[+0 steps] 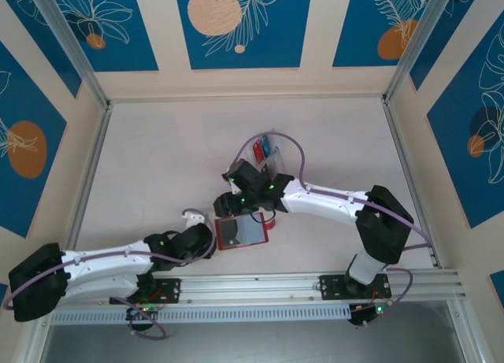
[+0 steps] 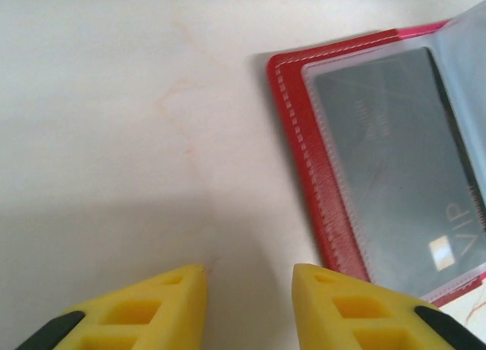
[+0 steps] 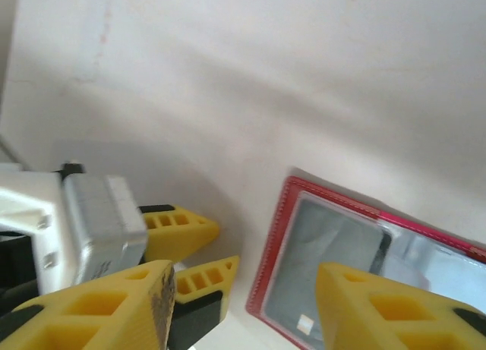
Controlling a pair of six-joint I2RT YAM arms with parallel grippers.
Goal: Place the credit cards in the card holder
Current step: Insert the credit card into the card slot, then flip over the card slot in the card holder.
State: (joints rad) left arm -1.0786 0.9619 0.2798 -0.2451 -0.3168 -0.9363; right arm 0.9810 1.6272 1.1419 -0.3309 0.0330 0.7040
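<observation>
The top external camera looks down from above and behind the arm bases, taking in the whole table (image 1: 157, 158). Each wrist camera sits close over the table, looking past the left end effector (image 2: 249, 280) or the right end effector (image 3: 243, 289). All three views share the open card holder (image 1: 242, 233).

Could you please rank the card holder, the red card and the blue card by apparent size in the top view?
1. The card holder, clearly largest.
2. The red card and the blue card look about alike; both are partly hidden in the clear tray, so I leave them unranked.
</observation>
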